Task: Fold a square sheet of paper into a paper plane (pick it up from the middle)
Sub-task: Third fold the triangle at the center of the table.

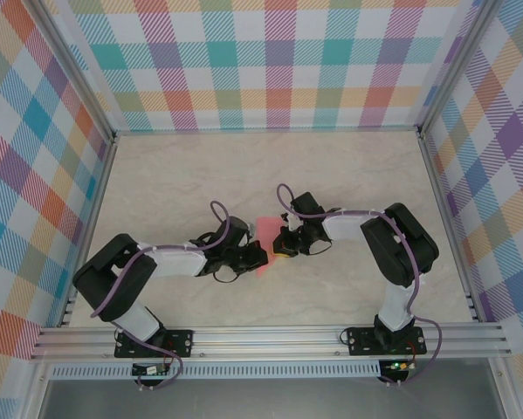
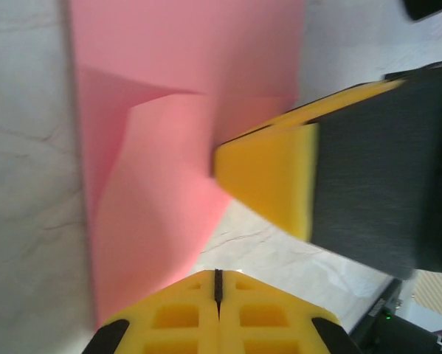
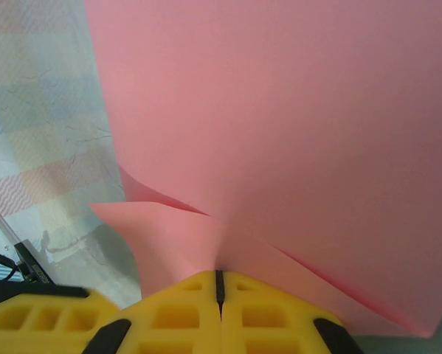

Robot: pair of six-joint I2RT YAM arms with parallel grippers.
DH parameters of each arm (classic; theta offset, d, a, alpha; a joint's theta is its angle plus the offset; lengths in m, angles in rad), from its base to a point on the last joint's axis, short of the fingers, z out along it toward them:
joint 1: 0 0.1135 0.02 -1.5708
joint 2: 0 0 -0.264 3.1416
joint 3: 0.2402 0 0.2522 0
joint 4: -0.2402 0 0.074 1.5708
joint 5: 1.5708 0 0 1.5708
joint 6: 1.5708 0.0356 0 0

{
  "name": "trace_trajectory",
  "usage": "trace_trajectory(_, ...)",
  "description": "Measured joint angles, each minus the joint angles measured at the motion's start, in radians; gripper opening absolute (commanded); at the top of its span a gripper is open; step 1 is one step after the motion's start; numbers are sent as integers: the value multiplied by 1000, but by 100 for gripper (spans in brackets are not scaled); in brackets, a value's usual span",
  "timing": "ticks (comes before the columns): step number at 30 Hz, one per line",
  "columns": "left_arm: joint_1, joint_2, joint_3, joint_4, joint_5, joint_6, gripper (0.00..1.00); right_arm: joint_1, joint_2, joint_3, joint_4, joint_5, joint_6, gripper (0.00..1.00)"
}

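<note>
The square sheet of paper (image 1: 263,232) lies salmon-pink in the middle of the table between both grippers, with folded flaps and creases showing. In the right wrist view the paper (image 3: 280,133) puckers into my right gripper (image 3: 219,274), which is shut on its edge. My left gripper (image 2: 218,276) is shut just off the paper's (image 2: 161,147) lower corner, over bare table, with nothing visible between its fingers. The right gripper's yellow fingers (image 2: 272,184) pinch the sheet from the right. From above, the left gripper (image 1: 258,256) and right gripper (image 1: 281,246) nearly touch.
The marble-patterned tabletop (image 1: 348,175) is ringed by checked walls (image 1: 270,52) and an aluminium rail (image 1: 270,336) at the near edge. Both arms reach inward to the table's centre. The left gripper's finger (image 3: 29,317) shows at the bottom left of the right wrist view.
</note>
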Motion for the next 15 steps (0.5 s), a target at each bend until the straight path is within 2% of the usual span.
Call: trace_trajectory(15, 0, 0, -44, -15, -25, 4, 0, 1, -20, -2, -1, 7, -20, 1)
